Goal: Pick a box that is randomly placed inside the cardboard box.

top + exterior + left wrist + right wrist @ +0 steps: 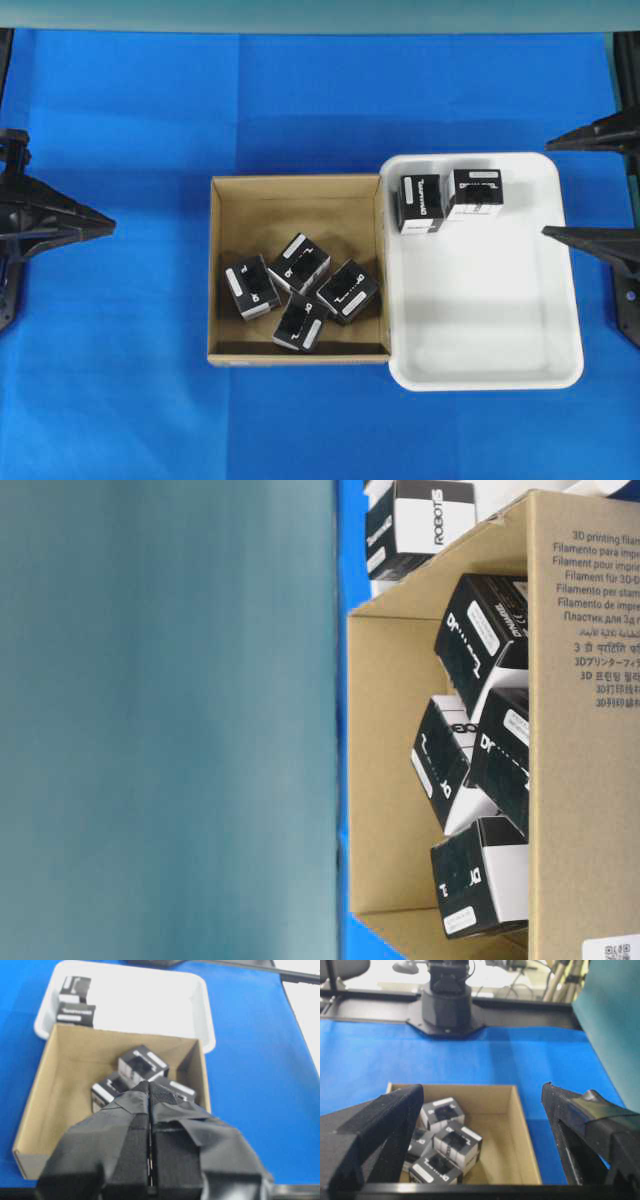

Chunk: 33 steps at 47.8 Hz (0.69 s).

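My right gripper (pixel 580 188) stands wide open and empty, at the right edge beside the white tray (pixel 500 310). My left gripper (pixel 149 1091) is pressed closed on nothing. Four black boxes (pixel 300 263) cluster in the near half of the cardboard box (pixel 225 270) — two more in the tray's far corner.

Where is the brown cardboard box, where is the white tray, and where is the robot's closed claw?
cardboard box (pixel 262 208): overhead view, bare floor near its back wall.
white tray (pixel 490 330): overhead view, bare bottom of the tray.
left gripper (pixel 149 1091): left wrist view, tip where its shut fingers meet.
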{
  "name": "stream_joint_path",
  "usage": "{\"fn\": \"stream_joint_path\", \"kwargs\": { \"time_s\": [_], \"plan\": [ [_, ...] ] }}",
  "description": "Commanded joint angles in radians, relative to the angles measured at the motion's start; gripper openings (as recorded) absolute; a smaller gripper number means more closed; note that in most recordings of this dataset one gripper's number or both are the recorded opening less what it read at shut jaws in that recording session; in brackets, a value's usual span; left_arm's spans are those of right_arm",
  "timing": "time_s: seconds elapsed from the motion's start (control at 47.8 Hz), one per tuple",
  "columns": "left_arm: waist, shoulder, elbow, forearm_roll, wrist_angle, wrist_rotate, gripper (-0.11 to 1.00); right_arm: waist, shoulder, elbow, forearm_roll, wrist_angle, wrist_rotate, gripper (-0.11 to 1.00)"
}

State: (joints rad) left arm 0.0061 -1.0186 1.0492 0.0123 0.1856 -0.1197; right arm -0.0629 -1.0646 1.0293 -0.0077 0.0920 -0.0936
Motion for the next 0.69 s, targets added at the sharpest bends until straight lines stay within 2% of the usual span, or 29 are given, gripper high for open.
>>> {"fn": "stream_joint_path", "kwargs": {
  "time_s": [0.0, 0.669],
  "plan": [
    [0.0, 0.006, -0.028, 0.003, -0.009, 0.002, -0.05, 0.002, -0.002, -0.005, 0.003, -0.009, 0.0, 1.0],
    [-0.005, 0.009, -0.028, 0.005, -0.009, 0.002, -0.05, 0.002, -0.002, 0.002, 0.003, -0.011, 0.005, 1.0]
  ]
}}
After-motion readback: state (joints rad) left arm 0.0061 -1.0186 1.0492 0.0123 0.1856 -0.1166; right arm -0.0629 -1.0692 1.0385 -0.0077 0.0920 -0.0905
